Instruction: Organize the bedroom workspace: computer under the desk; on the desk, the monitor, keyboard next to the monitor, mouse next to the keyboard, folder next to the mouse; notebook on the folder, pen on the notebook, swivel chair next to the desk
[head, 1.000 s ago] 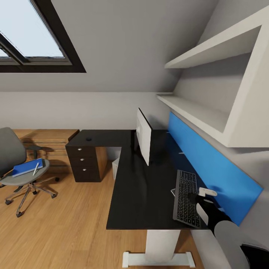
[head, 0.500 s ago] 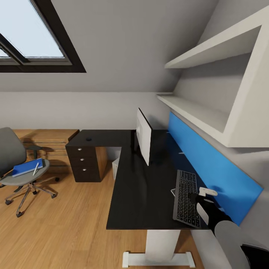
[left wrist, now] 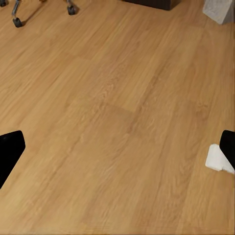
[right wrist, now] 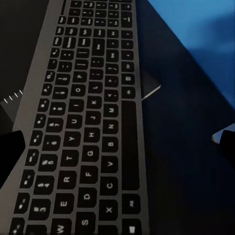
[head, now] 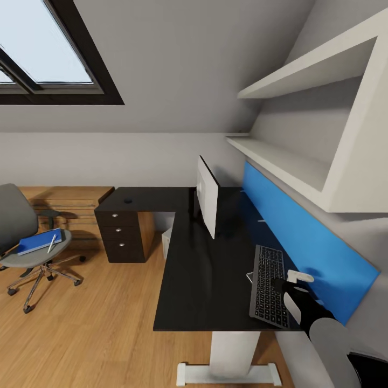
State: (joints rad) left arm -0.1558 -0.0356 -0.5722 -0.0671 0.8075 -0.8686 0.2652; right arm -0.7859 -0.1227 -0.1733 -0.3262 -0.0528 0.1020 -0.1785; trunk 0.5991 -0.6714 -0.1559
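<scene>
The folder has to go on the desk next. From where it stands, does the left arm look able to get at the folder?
Probably not: the folder lies on the swivel chair across open floor, well apart from the desk.

- Desk (head: 205,280), black top, is filling the lower centre; monitor (head: 207,202) is standing mid-frame, keyboard (head: 268,285) is lying lower right.
- Swivel chair (head: 21,237) at left edge is carrying the folder (head: 37,241) with the pen (head: 52,243).

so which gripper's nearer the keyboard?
Right. The right gripper sits open at the keyboard's edge on the desk. The left gripper hangs open over wooden floor, away from it.
</scene>
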